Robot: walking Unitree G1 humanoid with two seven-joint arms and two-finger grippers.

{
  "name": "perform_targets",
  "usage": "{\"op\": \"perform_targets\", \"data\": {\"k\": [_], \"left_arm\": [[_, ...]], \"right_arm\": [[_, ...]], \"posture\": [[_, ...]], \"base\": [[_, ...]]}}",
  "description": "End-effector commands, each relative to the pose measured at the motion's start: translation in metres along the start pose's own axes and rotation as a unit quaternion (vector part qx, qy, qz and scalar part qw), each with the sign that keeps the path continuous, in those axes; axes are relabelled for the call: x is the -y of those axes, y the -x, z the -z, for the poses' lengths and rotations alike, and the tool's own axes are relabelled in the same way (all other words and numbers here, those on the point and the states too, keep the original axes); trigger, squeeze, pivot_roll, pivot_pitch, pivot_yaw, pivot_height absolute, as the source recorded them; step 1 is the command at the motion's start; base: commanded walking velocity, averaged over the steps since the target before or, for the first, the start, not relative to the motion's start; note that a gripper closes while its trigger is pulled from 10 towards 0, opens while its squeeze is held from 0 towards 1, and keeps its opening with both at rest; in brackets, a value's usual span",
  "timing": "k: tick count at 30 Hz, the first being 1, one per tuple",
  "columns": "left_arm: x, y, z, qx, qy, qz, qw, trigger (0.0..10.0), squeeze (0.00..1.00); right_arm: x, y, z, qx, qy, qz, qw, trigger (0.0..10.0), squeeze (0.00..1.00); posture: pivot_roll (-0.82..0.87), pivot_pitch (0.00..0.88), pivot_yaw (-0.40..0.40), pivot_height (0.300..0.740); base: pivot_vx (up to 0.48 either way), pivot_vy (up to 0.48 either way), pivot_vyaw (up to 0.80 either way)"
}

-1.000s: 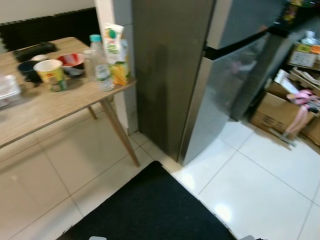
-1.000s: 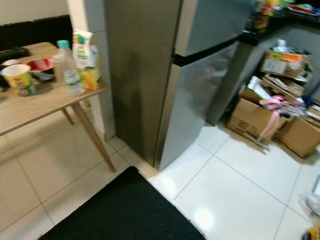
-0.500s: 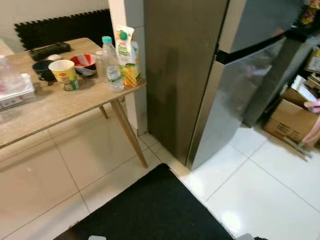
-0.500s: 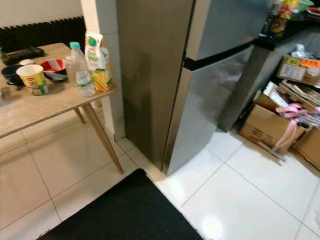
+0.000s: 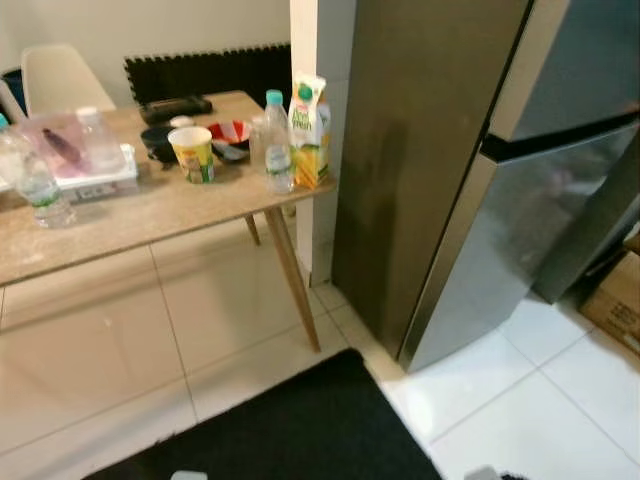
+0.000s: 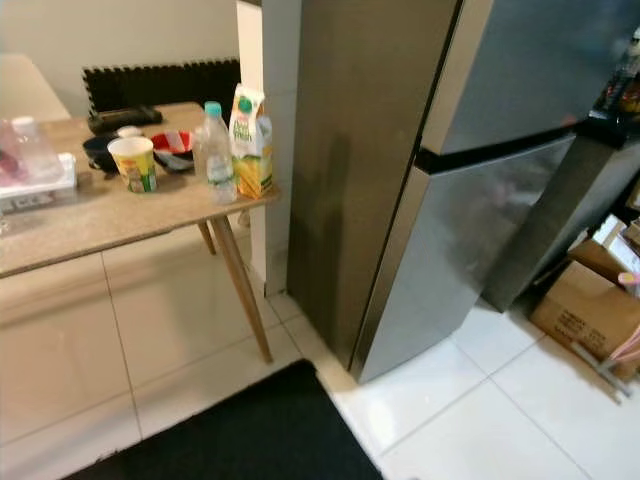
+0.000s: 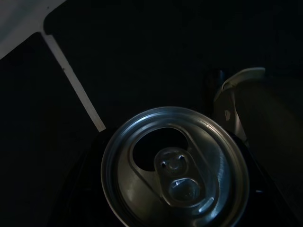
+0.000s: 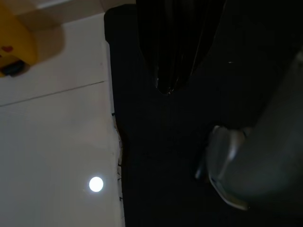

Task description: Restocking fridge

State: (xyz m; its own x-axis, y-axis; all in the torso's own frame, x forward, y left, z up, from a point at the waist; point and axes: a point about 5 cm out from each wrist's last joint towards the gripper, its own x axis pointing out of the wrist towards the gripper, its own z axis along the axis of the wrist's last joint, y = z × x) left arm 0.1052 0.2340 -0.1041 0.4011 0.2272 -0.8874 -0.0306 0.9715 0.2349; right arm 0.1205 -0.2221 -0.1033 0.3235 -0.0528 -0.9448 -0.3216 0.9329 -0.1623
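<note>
A tall steel fridge stands on the right with both doors closed. Left of it a wooden table carries a juice carton, a clear water bottle, a yellow noodle cup, a red bowl and a black bowl. In the left wrist view my left gripper is shut on a silver drink can, its pull-tab top facing the camera, low over the dark mat. My right gripper hangs shut and empty above the mat.
A black mat lies on the pale tiled floor in front of me. A clear plastic container and a second bottle sit at the table's left. A white chair stands behind. Cardboard boxes lie right of the fridge.
The whole picture has shifted right as the camera turned left, so more of the table shows and fewer boxes. The objects themselves have not moved.
</note>
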Motion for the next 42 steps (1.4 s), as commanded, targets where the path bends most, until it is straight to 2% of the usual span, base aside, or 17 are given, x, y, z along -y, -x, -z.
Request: {"op": "perform_targets", "data": {"k": [1,32,42], "left_arm": [[0.0029,0.0010,0.0065,-0.011,-0.001,0.005,1.000,10.0,0.00],[0.0037,0.0006,0.0035,-0.006,0.000,0.003,1.000,10.0,0.00],[0.0010,0.0005,0.0033,-0.005,0.006,-0.003,1.000,10.0,0.00]], "right_arm": [[0.0045,0.0009,0.0043,-0.007,-0.003,0.006,1.000,10.0,0.00],[0.0024,0.0007,0.0050,-0.009,0.002,0.002,1.000,10.0,0.00],[0.0008,0.0007,0.0065,-0.010,0.005,0.000,1.000,10.0,0.00]], "posture": [[-0.07,0.019,-0.023,0.740],[-0.07,0.020,-0.024,0.740],[-0.07,0.019,-0.020,0.740]], "base": [[0.000,-0.405,0.00],[0.000,-0.405,0.00],[0.000,0.000,0.00]]}}
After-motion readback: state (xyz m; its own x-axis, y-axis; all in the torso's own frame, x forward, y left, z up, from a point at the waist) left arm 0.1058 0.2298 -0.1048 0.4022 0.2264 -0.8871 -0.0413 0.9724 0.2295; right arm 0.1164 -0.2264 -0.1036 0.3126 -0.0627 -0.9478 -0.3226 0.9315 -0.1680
